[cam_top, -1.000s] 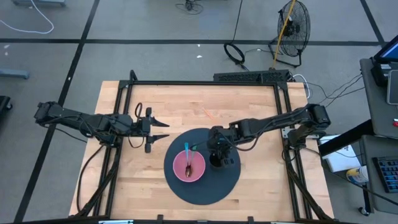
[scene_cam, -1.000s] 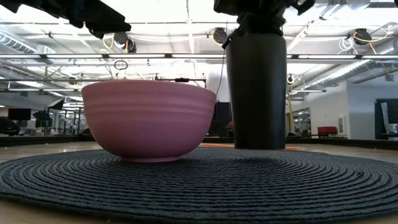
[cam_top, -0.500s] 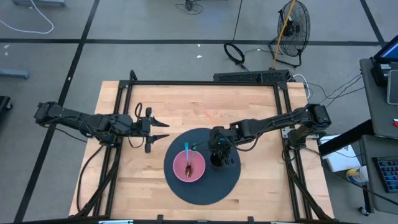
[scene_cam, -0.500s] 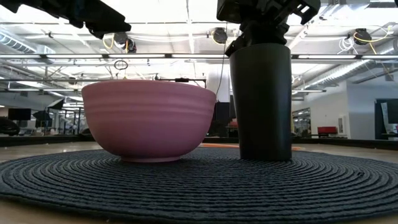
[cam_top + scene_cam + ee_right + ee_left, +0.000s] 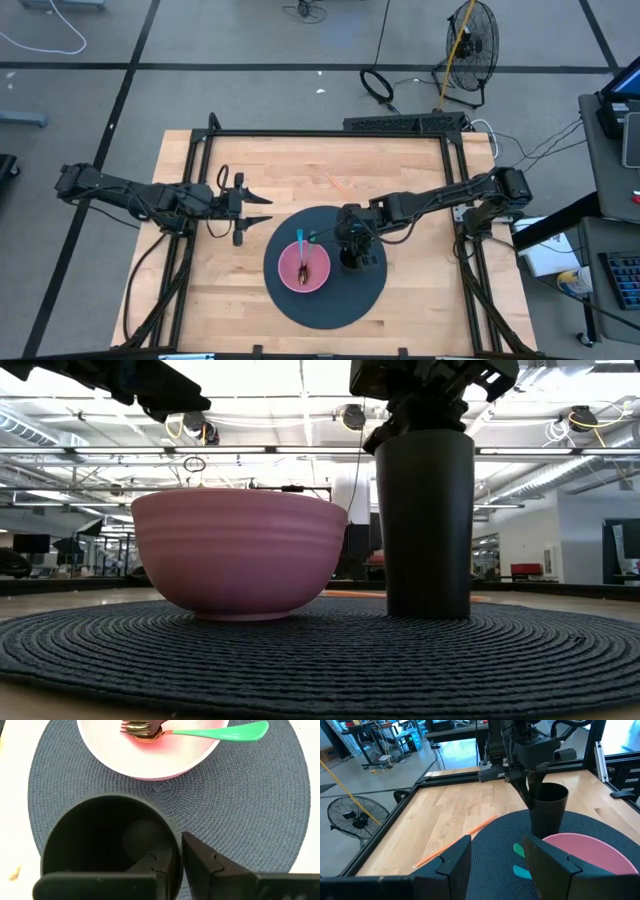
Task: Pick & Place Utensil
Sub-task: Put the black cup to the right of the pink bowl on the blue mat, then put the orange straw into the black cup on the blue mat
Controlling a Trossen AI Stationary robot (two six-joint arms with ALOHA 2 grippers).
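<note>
A black cup (image 5: 350, 258) (image 5: 425, 525) stands upright on a round dark woven mat (image 5: 340, 300), to the right of a pink bowl (image 5: 303, 267) (image 5: 238, 550). In the bowl lies a spoon with a green handle (image 5: 220, 732), and a teal handle (image 5: 299, 243) sticks out over the rim. My right gripper (image 5: 176, 851) (image 5: 348, 238) is above the cup, starting to open on it. My left gripper (image 5: 262, 208) hovers open over bare wood left of the mat, pointing toward the bowl (image 5: 585, 850). My right gripper pinches the black cup's rim (image 5: 174, 844), on the side toward the table's far edge. One finger (image 5: 152, 865) is inside the cup and the other (image 5: 202, 860) outside. The fingers come from above, pointing down. The cup stands upright with its base (image 5: 428, 610) on the mat.
A thin orange stick (image 5: 455, 842) (image 5: 335, 183) lies on the wood beyond the mat toward the far edge. A black frame (image 5: 320, 133) runs around the tabletop. There is bare wood on the left and at the far side of the mat.
My right gripper has come down with the cup: about a second ago the cup sat higher in the low view, and now its base rests on the mat. It has also shifted slightly sideways, away from the bowl. The grip on the rim is loosening.
</note>
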